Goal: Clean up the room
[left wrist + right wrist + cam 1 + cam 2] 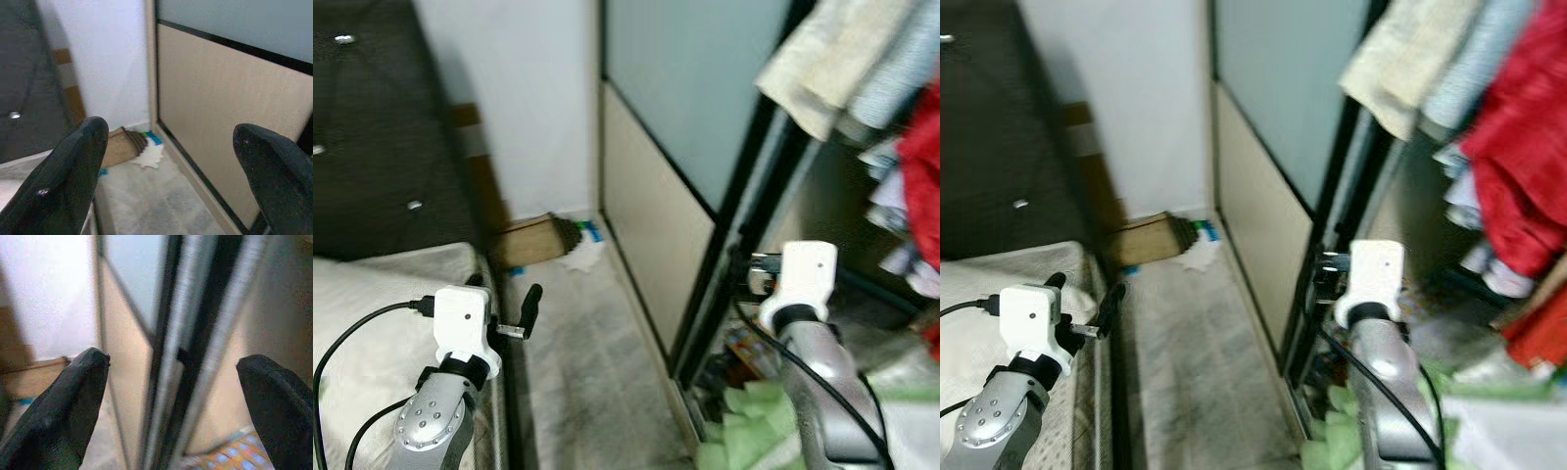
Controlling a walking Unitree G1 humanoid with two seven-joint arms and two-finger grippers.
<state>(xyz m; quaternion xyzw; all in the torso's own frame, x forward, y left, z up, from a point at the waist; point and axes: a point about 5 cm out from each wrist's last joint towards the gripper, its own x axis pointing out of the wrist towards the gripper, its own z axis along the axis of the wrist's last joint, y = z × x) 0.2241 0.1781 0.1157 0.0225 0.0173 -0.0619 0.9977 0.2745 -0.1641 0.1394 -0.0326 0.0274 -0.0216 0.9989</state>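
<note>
Litter lies on the grey floor in the far corner: a crumpled white paper (584, 258), a flat brown cardboard piece (530, 242) and a small blue-green scrap (593, 232). My left gripper (168, 134) hangs over the bed's edge, well short of them. It is open with nothing between its fingers. The left wrist view looks along it at the paper (149, 156) and the cardboard (123, 145). My right gripper (171, 361) is raised close to the black frame of the sliding wardrobe door (705, 147), open and empty.
A bed with a pale cover (372, 313) stands at the left below a dark headboard (372, 117). Clothes (1518, 157) hang in the open wardrobe at the right, with green cloth (749, 421) heaped low there. A narrow strip of floor (587, 362) runs between bed and door.
</note>
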